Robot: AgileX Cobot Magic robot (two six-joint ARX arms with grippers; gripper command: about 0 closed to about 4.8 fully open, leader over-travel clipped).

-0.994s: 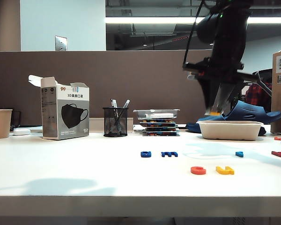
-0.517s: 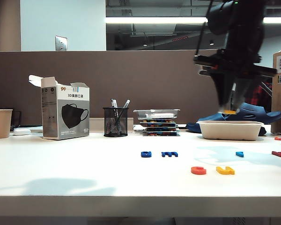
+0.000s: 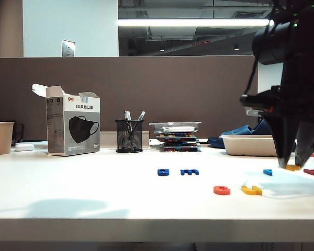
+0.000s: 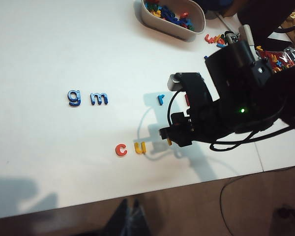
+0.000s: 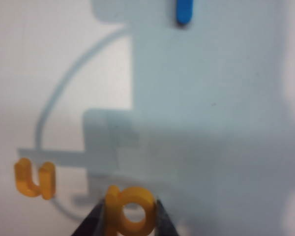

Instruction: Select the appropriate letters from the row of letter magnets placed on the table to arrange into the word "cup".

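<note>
Red "c" (image 3: 221, 190) and yellow "u" (image 3: 251, 190) lie together at lower right of the table (image 3: 94, 198); right gripper (image 5: 129, 219) is clamped on yellow "p" (image 5: 130, 210), not yet placed; left gripper is shut and empty

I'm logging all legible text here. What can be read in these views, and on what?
"99" and "3D": mask box; its other print is too small.
"g", "m", "r", "c", "u": letter magnets on the table.
"p": yellow magnet in the right gripper.

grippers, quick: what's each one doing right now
Right gripper: shut on the yellow p, low over the table beside the yellow u.
Left gripper: shut and empty; whether it is moving cannot be told.
</note>
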